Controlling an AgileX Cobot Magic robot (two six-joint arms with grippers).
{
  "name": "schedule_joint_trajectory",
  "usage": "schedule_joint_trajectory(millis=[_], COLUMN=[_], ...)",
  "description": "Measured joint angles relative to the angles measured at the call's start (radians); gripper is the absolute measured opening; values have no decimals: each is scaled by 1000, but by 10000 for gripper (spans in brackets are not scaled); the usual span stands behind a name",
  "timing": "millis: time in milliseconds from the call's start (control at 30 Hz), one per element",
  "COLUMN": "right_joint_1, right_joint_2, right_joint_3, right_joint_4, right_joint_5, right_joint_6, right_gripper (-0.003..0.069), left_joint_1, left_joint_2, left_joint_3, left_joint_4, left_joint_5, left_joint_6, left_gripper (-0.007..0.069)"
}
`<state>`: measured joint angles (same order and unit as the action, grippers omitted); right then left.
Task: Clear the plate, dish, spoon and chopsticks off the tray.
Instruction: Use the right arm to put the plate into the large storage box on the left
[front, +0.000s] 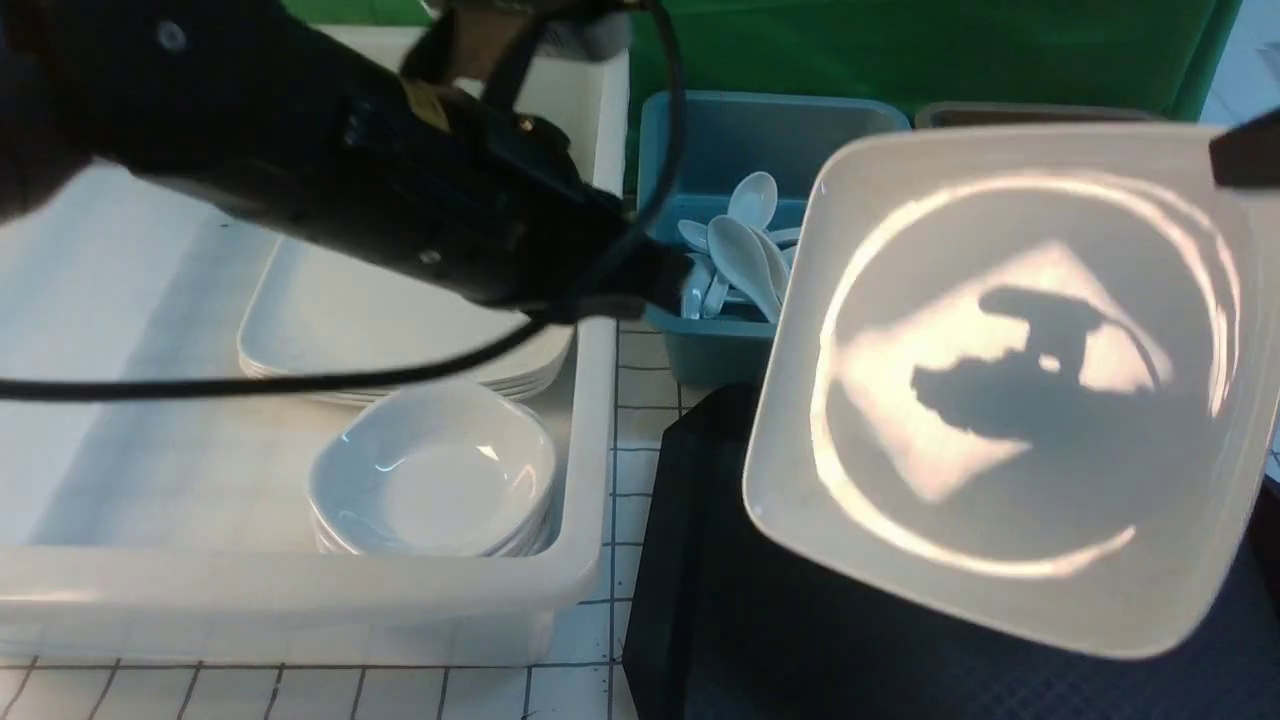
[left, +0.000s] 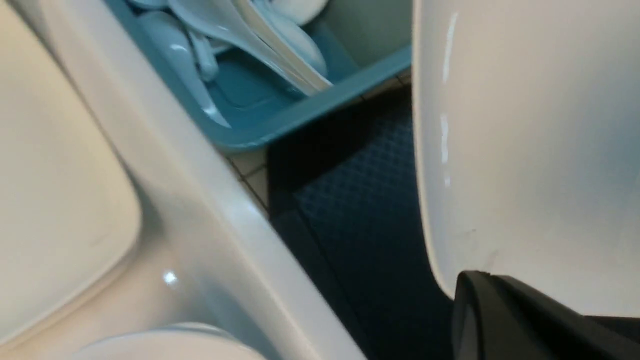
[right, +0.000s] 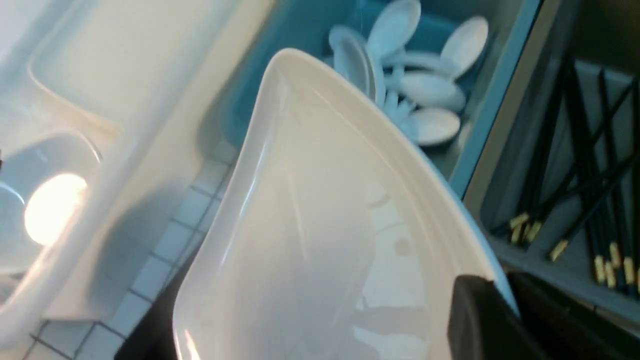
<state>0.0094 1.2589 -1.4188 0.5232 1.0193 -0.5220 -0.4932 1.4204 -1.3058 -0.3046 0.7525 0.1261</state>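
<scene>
Large white plate (front: 1010, 390), nearest the lens, hangs tilted above the black tray (front: 700, 620), its rim pinched by the right tool (right: 477, 310). The white bin (front: 300, 590) of stacked plates (front: 330, 320) lies leftward. The clenched left tool (front: 670, 285) hovers between.

front: from the robot's side between its arms, facing forward and down, close over the table (front: 632, 440) | left wrist: very near, above the white plastic bin (front: 300, 600), facing right | right wrist: very near, facing left and far across the tilted glossy white square plate (front: 1010, 380) | all share: plate, white bin, teal plastic spoon bin (front: 715, 355)
</scene>
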Motion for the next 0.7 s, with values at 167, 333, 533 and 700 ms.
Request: schedule_joint_trajectory(millis=[167,333,533,700], right_joint_1=[19,118,259,339], right_joint_2=[84,248,509,756], right_joint_3=[-200,-422,-713,-953], right_joint_4=[119,170,186,191], right_joint_5=[19,22,0,-18], right_joint_6=[-5,-1,30,49], right_gripper=[47,47,47,47], left_joint_1=[148,294,431,483], left_joint_2=[-36,-81,-122,-145], left_joint_3=[-26,-26,-26,-26], left_joint_4=[8,10,11,14], left_joint_5=[37,85,141,177], left_joint_6=[10,27,38,53], left_gripper=[3,3,3,3])
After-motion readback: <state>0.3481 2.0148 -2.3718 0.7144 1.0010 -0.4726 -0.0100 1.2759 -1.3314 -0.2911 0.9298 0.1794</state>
